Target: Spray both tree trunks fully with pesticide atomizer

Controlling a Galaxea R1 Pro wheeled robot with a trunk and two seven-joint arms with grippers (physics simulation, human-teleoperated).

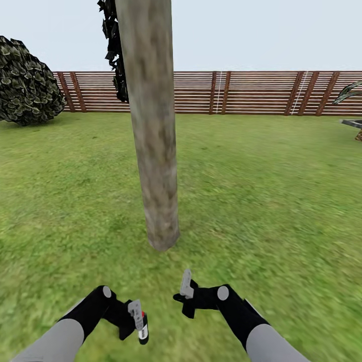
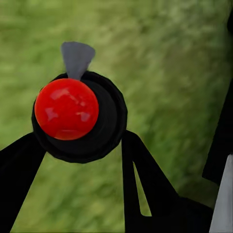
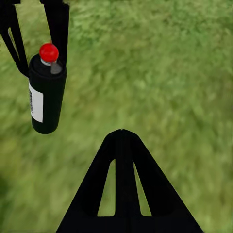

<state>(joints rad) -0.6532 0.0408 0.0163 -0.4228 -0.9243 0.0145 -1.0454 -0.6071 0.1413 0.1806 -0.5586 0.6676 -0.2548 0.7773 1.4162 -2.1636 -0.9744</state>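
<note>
Pesticide atomizer [image 1: 143, 329] is a small dark bottle with a red top, and the left tool [image 1: 137, 322] is clamped on it, low at the robot's left side. In the left wrist view the red top [image 2: 66, 108] sits between the two black fingers [image 2: 145, 179], with a grey nozzle [image 2: 76, 58] sticking out past it. In the right wrist view the bottle hangs with its long side running up and down and a white label [image 3: 36, 102] on its side.

Right in front stands the tree trunk [image 1: 153, 125], thick, pale and straight, rising from the lawn [image 1: 271, 201]. The bottle is below and a little left of the trunk's foot, so the left arm is the one to aim. The nozzle seems to point out over the grass, but I cannot tell if it points at the trunk.

The right tool [image 1: 185, 292] holds nothing, and its fingers look pressed together.

The treetop is cut off. No white specks are visible on the bark. A brown fence [image 1: 251, 93] and a dark bush [image 1: 27, 83] stand far behind.
</note>
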